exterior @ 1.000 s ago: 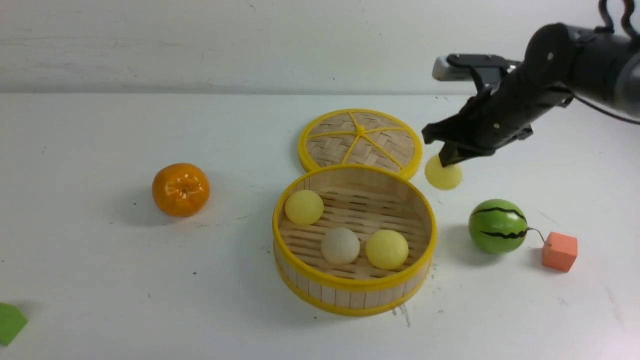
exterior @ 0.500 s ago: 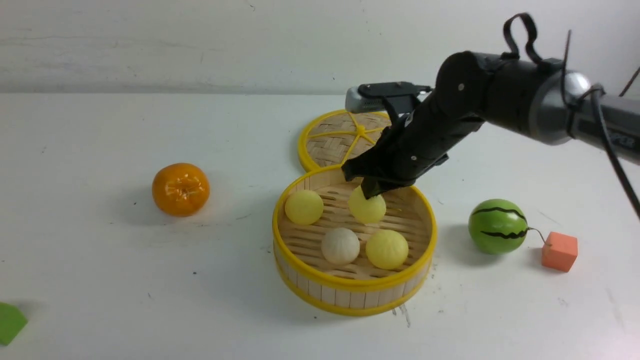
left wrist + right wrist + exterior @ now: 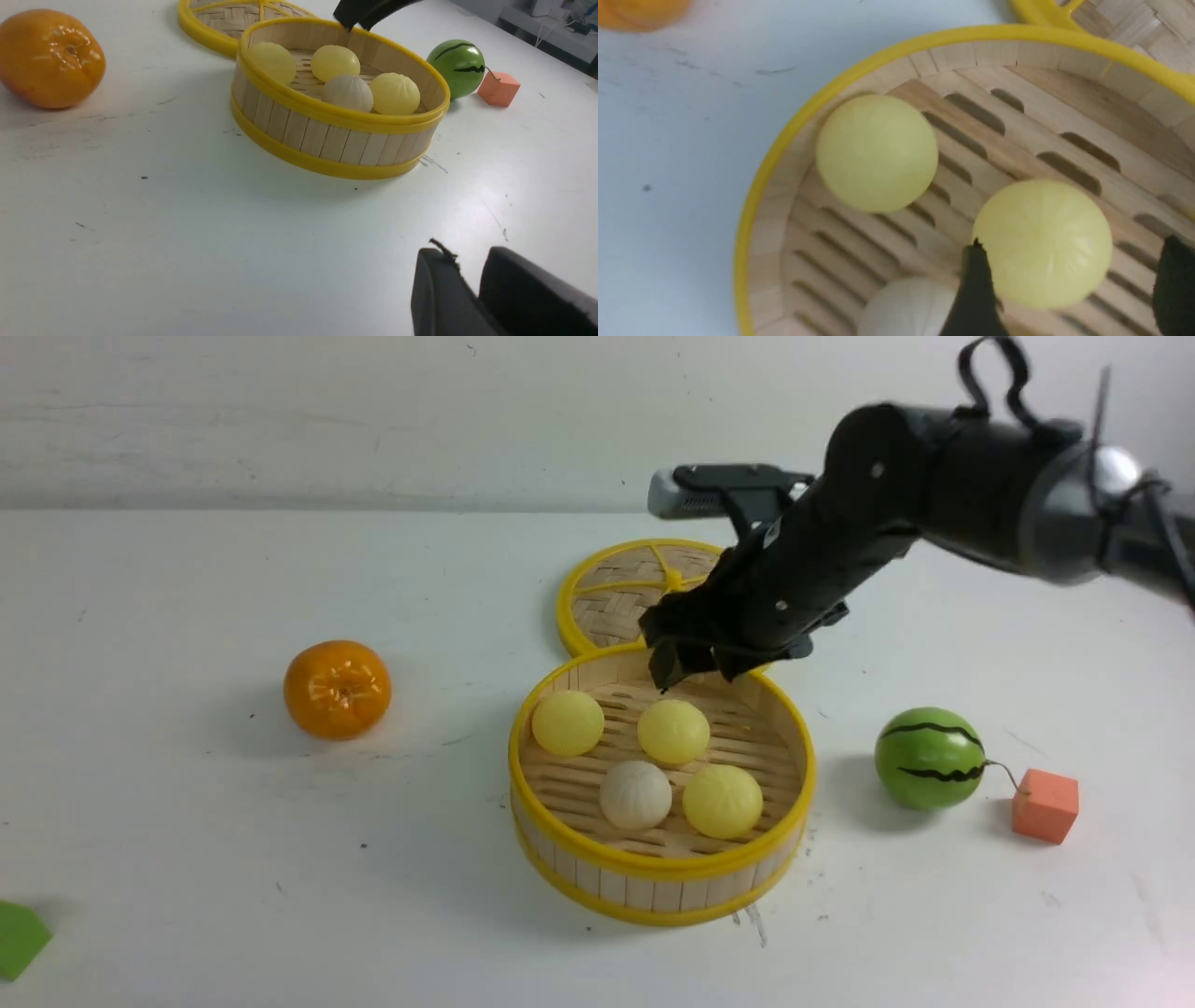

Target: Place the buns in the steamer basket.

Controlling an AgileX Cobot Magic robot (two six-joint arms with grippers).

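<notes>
Currently — buns: three yellow (image 3: 569, 723) and one off-white (image 3: 635, 795), all inside the steamer basket
Steamer basket (image 3: 663, 868): on the desk (image 3: 280, 896), between its near and far edges
Right fingers (image 3: 978, 294): open, above the basket's far side
Left fingers (image 3: 437, 289): near one another; grip unclear

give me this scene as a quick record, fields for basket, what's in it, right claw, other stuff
basket: round bamboo steamer basket with yellow rims, lid off
inside: three pale yellow toy buns, one off-white pleated toy bun
right claw: right claw, open above the basket, holding nothing
beside basket: glossy orange tangerine to the left; green striped watermelon ball to the right
</notes>
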